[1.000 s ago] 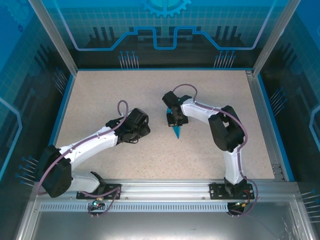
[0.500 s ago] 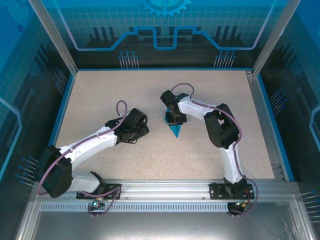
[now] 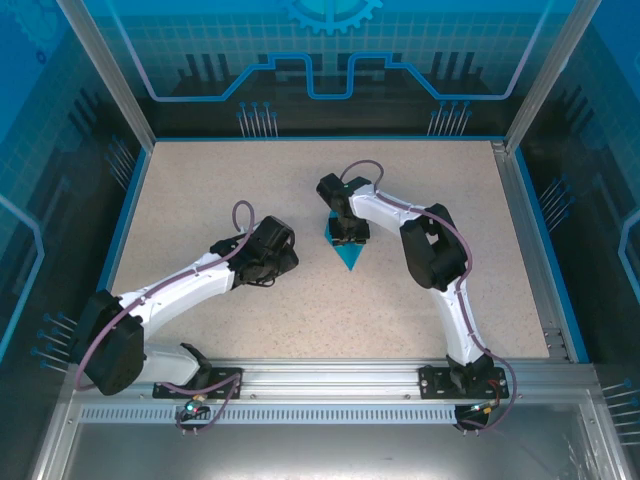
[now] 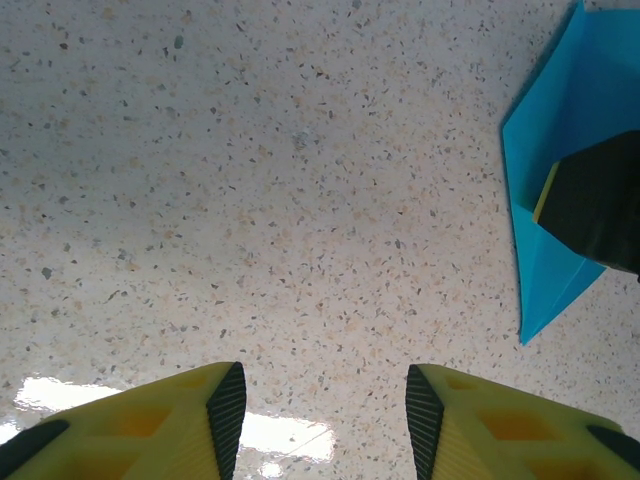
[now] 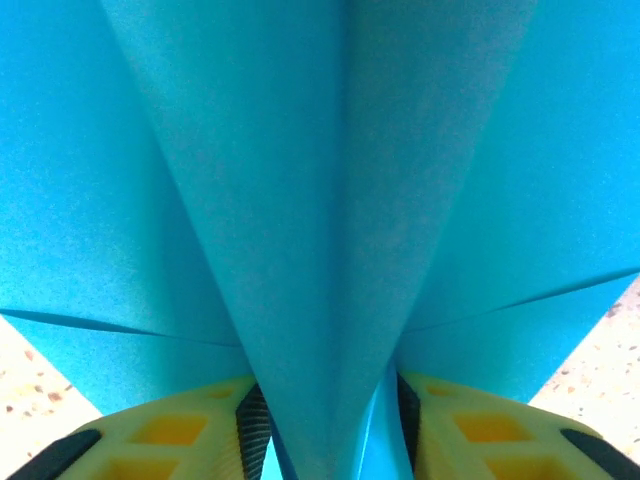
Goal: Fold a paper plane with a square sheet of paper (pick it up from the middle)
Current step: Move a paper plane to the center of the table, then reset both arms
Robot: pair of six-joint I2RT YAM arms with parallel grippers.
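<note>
The only print is on the blue back and side panels: a gear drawing (image 3: 330, 12) above angular circuit-style lines, with no letters that can be made out.

The right gripper (image 3: 345, 236) hangs over the middle of the speckled counter (image 3: 200, 200), pointing down onto the paper plane (image 3: 349, 257). In the right wrist view the gripper (image 5: 325, 425) has its yellow fingers (image 5: 170, 435) partly spread, one on each side of the plane's raised centre fold. The teal paper (image 5: 330, 200) fans out from that fold into two sloping wings. The fold fills the gap between the dark pads, but whether they press on it cannot be told.

The plane lies on the counter under this gripper as a teal triangle, its sharp tip toward the near edge where the arms are bolted.

The left gripper (image 3: 288, 262) is held up over the counter, near the plane and to its left, apart from it. In the left wrist view the gripper (image 4: 318, 392) is spread about halfway, with bare counter (image 4: 250, 180) between its fingers, holding and touching nothing. The plane (image 4: 545, 130) shows at the right edge there, with a dark finger (image 4: 598, 210) of the right gripper on it.
</note>
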